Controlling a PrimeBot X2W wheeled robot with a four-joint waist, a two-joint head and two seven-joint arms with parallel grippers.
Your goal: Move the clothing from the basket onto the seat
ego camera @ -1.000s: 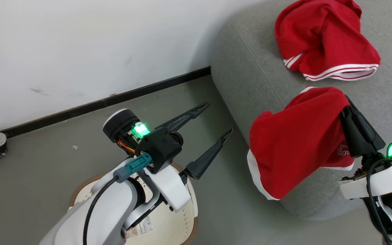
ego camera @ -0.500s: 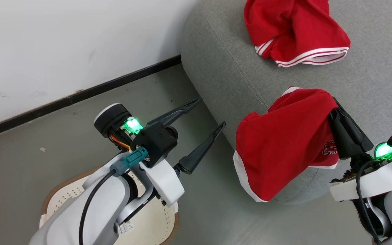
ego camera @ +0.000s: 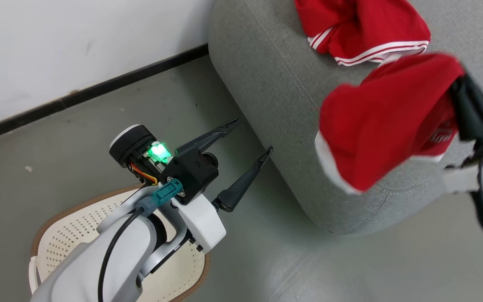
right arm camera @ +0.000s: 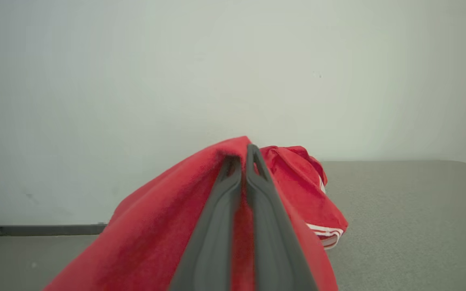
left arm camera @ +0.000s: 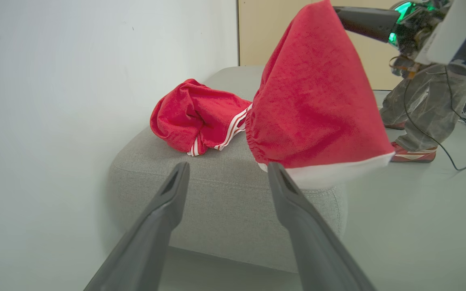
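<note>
The right gripper (right arm camera: 242, 158) has its two long fingers pressed together, clamped on a fold of a red garment (ego camera: 384, 121). The cloth drapes off the fingers like a tent, its white hem at the bottom. It hangs over the sofa's (ego camera: 275, 84) rounded front corner, partly over the cushion and partly out past the edge above the floor (ego camera: 78, 138). From here I can't tell whether the hem brushes the grey fabric. The head view shows it smeared with blur.

Further back on the cushion lies the other garment (ego camera: 363, 29), a crumpled red heap with white stripes along its edge. It is resting on the sofa, just behind the hanging one.

Over on the left, the left gripper (ego camera: 253, 135) hovers with fingers spread wide apart, nothing between them. They point toward the sofa's side, close to it but not touching. Below that arm, the basket (ego camera: 69, 226) sits on the floor, well apart from the sofa, cream and perforated, with a brown rim.

A white wall (ego camera: 57, 42) with a dark skirting strip runs behind it all. Past the sofa, a person's legs (left arm camera: 423, 117) stand by, in red shoes.
</note>
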